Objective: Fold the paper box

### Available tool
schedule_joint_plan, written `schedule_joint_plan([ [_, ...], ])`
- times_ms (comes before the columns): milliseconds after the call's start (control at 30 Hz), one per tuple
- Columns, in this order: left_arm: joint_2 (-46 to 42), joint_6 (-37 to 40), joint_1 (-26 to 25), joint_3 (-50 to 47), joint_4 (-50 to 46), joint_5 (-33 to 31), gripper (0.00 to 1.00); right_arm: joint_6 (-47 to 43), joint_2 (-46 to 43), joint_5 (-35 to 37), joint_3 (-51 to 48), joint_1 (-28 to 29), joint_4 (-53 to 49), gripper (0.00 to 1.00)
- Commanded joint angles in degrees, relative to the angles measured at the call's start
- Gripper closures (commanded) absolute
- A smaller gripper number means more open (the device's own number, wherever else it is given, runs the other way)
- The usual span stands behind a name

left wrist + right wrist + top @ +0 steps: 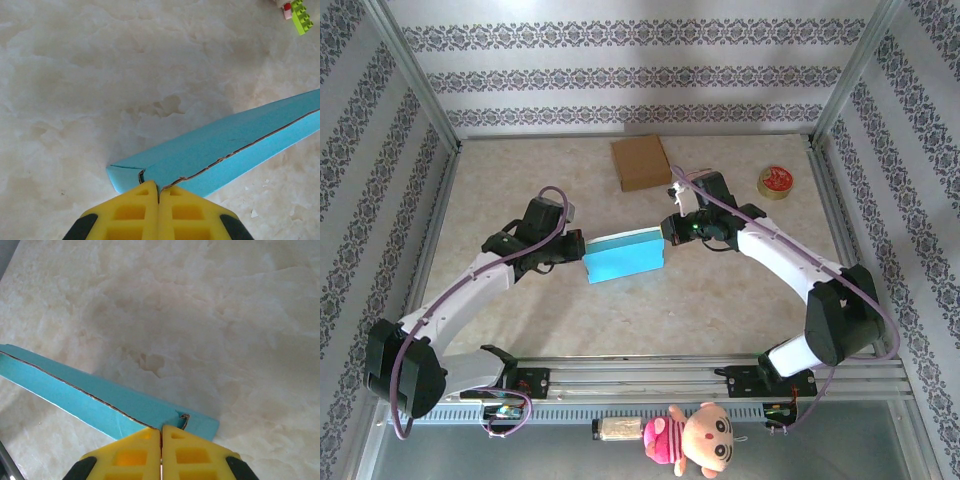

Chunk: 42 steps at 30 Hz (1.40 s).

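The paper box is a flat light-blue cardboard sleeve held up off the table between the two arms, mid-table. My left gripper is shut on its left end; in the left wrist view the yellow fingertips pinch the box's torn-looking seam edge. At the right end my right gripper is shut as well, and the right wrist view shows its yellow fingertips clamped on the box near its corner flap.
A brown cardboard box lies flat at the back centre. A red and yellow tape roll sits at the back right. A green toy brick lies near the left wrist view's top corner. A plush doll hangs below the front rail.
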Motion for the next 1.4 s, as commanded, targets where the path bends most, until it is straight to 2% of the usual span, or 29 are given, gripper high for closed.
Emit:
schedule_joint_plan([
  [0,0.5,-1.6,-0.3,-4.0,-3.4,2.0,0.97,-0.1,-0.5,-0.1,-2.7,1.5,-2.2,0.91],
  [133,0.7,-2.9,-0.4,-5.7,-3.3,3.6,0.97,-0.2,-0.7,0.5,-3.8,2.2,-2.1,0.91],
  [333,-1.1,-3.4,-0.4,-8.3,-4.5,2.0,0.91,-2.0,-1.1,3.3,-7.0,3.4,-0.6,0.90],
  [433,-1.0,-3.7,-0.4,-8.7,-4.1,2.0,0.89,-2.0,-0.9,3.0,-5.9,3.4,-0.7,0.88],
  [633,-2.4,-4.1,-0.4,-6.9,-2.8,2.6,0.77,-1.6,-2.5,1.5,-3.4,3.5,-1.4,0.83],
  [800,-4.8,-5.2,-0.4,-7.2,-1.4,3.1,0.74,-1.5,-4.3,1.6,-1.8,3.4,-2.8,0.76],
  [1367,-11.2,-5.4,-0.4,-5.6,0.1,2.8,0.67,0.5,-6.8,2.9,4.5,2.2,-3.9,0.65],
])
